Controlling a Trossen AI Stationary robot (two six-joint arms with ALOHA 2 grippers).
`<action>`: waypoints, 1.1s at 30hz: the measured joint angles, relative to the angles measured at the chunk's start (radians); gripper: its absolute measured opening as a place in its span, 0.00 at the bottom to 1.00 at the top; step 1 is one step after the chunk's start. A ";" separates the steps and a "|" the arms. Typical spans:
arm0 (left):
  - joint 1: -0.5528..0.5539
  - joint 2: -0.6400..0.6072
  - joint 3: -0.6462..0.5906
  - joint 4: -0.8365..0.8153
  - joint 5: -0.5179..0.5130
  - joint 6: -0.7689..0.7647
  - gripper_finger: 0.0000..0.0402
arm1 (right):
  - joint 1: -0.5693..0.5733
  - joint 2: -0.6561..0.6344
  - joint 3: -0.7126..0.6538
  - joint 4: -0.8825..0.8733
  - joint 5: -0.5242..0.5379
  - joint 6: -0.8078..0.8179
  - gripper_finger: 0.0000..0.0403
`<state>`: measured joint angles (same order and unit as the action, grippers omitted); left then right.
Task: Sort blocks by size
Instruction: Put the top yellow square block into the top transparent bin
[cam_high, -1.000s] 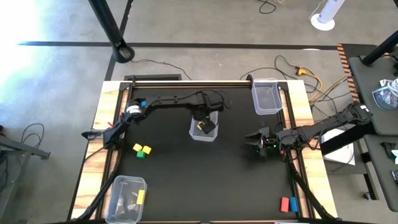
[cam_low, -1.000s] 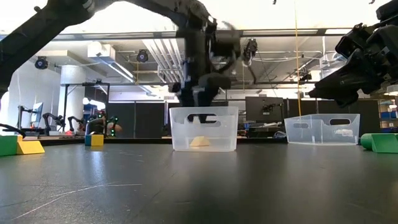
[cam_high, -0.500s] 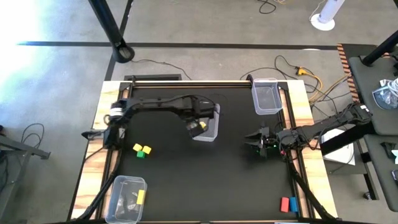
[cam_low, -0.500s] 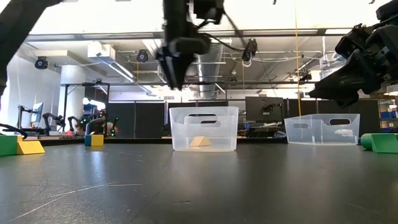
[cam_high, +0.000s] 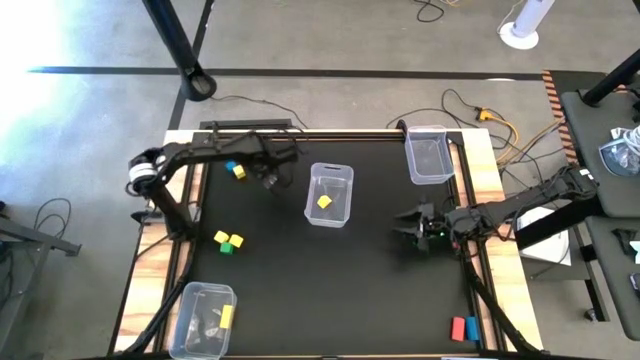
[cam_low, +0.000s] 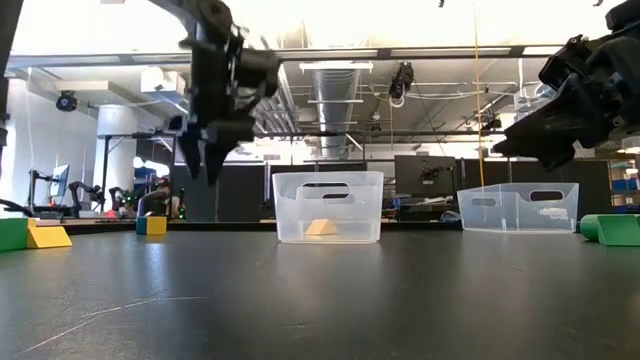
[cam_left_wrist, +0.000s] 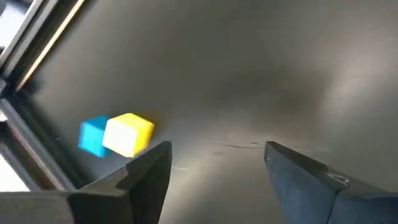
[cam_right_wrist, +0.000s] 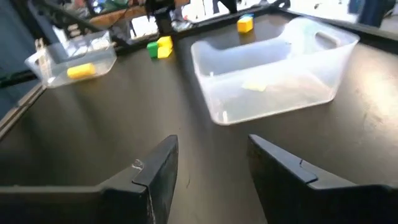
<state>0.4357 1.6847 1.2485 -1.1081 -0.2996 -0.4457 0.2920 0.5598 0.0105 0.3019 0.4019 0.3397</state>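
Left end effector (cam_high: 268, 178), fingers apart and empty, hovers in the upper left of the high view near the yellow cube (cam_left_wrist: 128, 134) touching a blue cube (cam_left_wrist: 92, 135). Right end effector (cam_high: 418, 229), fingers apart, waits at right. To grip only 1 cube, straddle the yellow one clear of its neighbour; 1 yellow block (cam_high: 324, 202) lies in the centre bin (cam_high: 331, 172).

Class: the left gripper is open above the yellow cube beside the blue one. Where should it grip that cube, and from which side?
Come down from above on the yellow cube, fingers on the two faces clear of the blue cube, which seems to touch one side. The left gripper is open.
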 joint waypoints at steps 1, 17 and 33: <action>0.032 0.009 -0.008 0.016 0.000 0.025 0.60 | 0.000 -0.001 0.000 0.006 0.015 -0.001 0.46; 0.309 0.248 0.101 -0.082 0.030 0.362 0.60 | -0.005 0.000 0.000 0.025 0.073 -0.023 0.47; 0.339 0.344 0.163 -0.253 -0.028 0.442 0.60 | -0.005 0.000 0.000 0.017 0.073 0.001 0.48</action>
<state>0.7742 2.0283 1.4117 -1.3613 -0.3275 -0.0033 0.2874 0.5602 0.0103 0.3187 0.4747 0.3408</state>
